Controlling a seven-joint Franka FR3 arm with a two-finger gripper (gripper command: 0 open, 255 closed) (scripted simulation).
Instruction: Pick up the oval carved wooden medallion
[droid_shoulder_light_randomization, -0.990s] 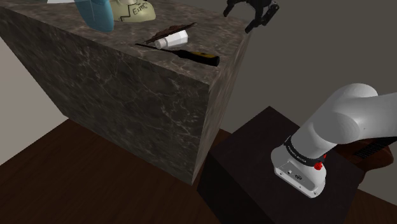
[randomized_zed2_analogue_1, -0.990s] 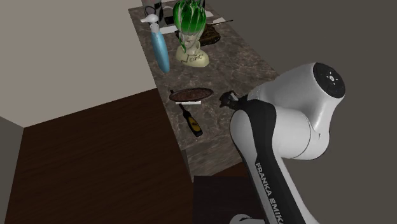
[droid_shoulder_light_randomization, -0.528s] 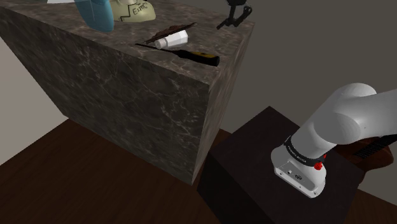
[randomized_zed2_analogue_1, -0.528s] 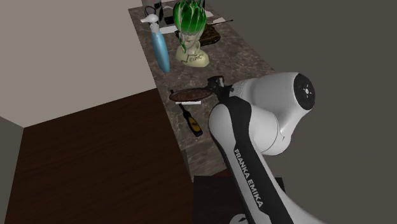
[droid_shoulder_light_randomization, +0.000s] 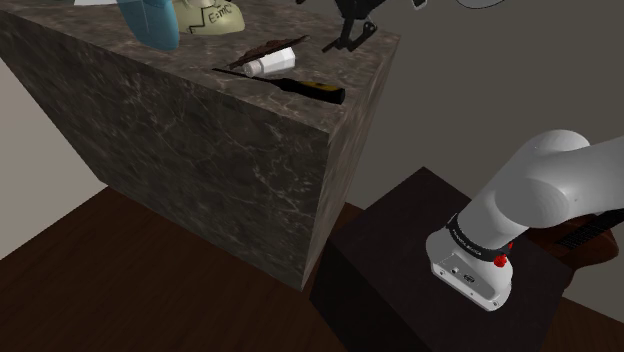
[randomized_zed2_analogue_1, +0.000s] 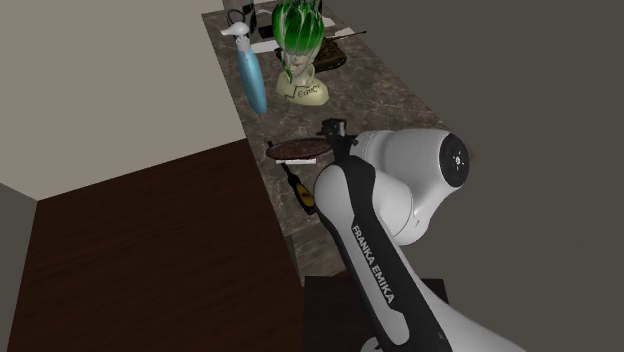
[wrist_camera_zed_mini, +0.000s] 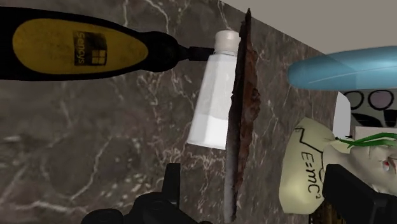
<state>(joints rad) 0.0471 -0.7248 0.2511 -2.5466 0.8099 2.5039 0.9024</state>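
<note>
I'm looking at a dark marbled bench (droid_shoulder_light_randomization: 230, 170) — a tall block. At its near end lie a yellow-and-black screwdriver (wrist_camera_zed_mini: 83, 51), a white tube (wrist_camera_zed_mini: 213, 102) and the brown oval medallion (randomized_zed2_analogue_1: 298, 149), tilted over the tube. Farther along are a blue bottle (randomized_zed2_analogue_1: 253, 75) and a green-haired bust (randomized_zed2_analogue_1: 298, 60).

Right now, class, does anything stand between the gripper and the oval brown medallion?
Nothing visible does. The gripper faces the medallion directly, fingers open and not touching it. A white tube lies against the medallion's side, with a yellow-handled screwdriver beyond, neither in the path.
</note>
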